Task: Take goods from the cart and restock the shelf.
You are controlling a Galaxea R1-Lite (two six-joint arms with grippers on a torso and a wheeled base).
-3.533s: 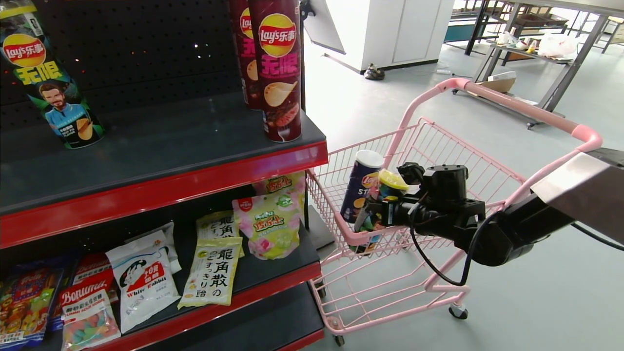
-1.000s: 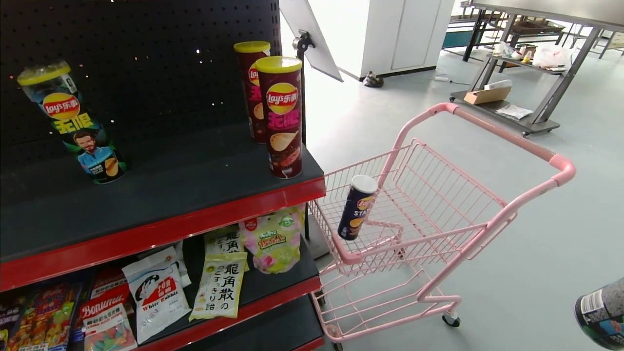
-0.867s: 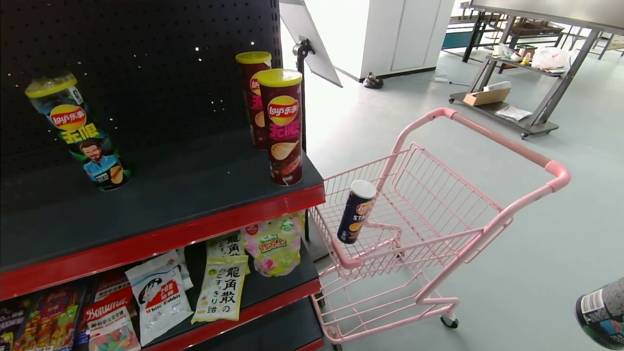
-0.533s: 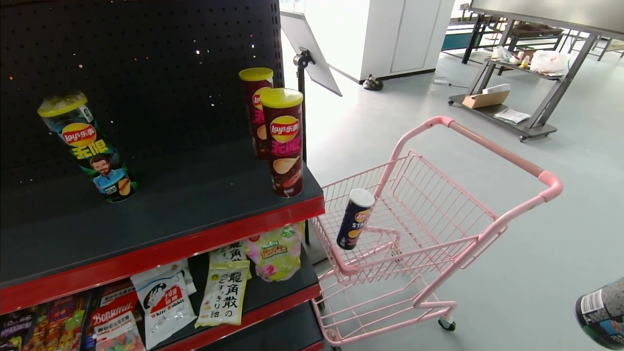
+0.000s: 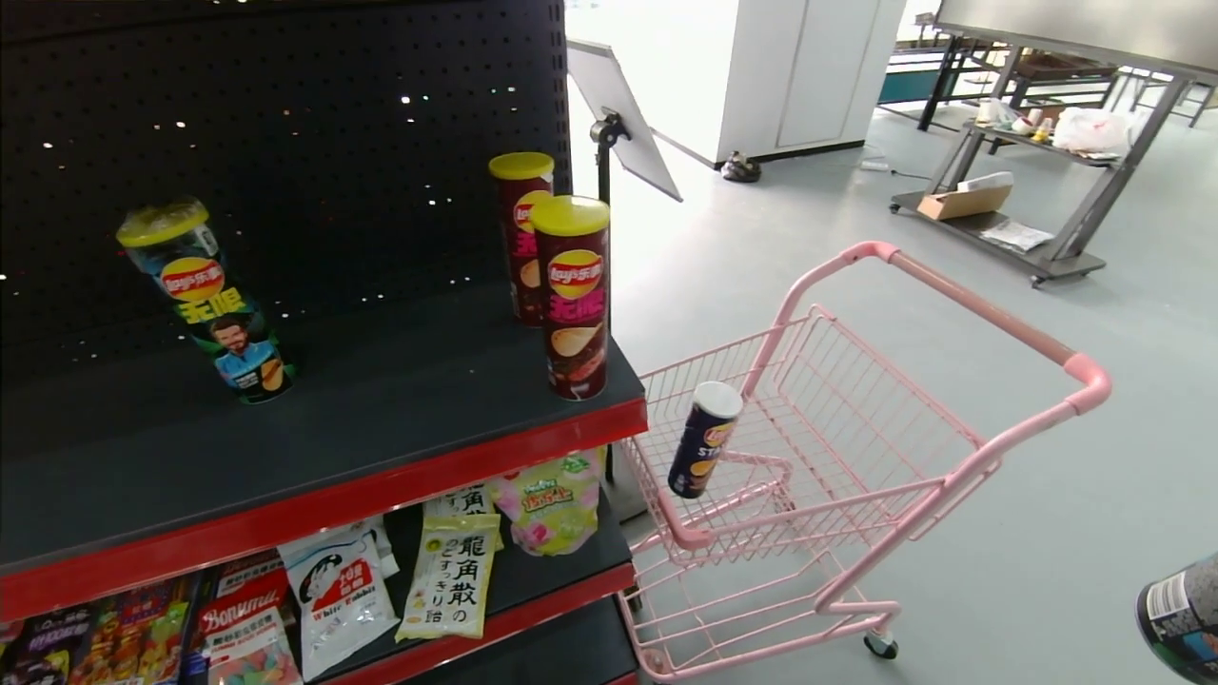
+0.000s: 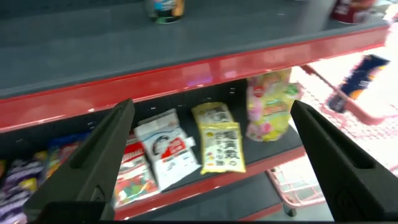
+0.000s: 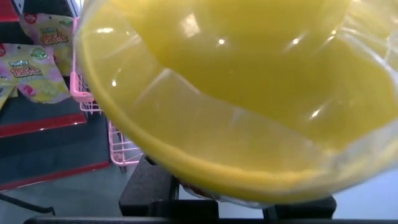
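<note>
Right gripper: clamped on a chip can. I judge this from the can hanging in mid-air at the lower right corner of the head view, with only floor beneath it. The grip itself is hidden behind the can's yellow lid, which sits right up against the wrist camera. The can is tilted, its bottom end in sight. It looks like a carry pose, held low and well apart from the shelf, probably to keep clear of the pink cart before the swing across.

Left gripper: spread wide, nothing between the fingers. It faces the shelf front, about level with the red edge and the snack bags on the lower tier. It is on the move, out of the right arm's way.

Top tier, left half of the head view: 3 cans upright.
- 1 green can at the far left.
- 2 maroon cans at the right end, 1 behind the other.
- The wide bare stretch between them is the likely drop spot.

Cart, centre right: 1 blue can leans in the basket's corner nearest the shelf, probably left for a later trip.
</note>
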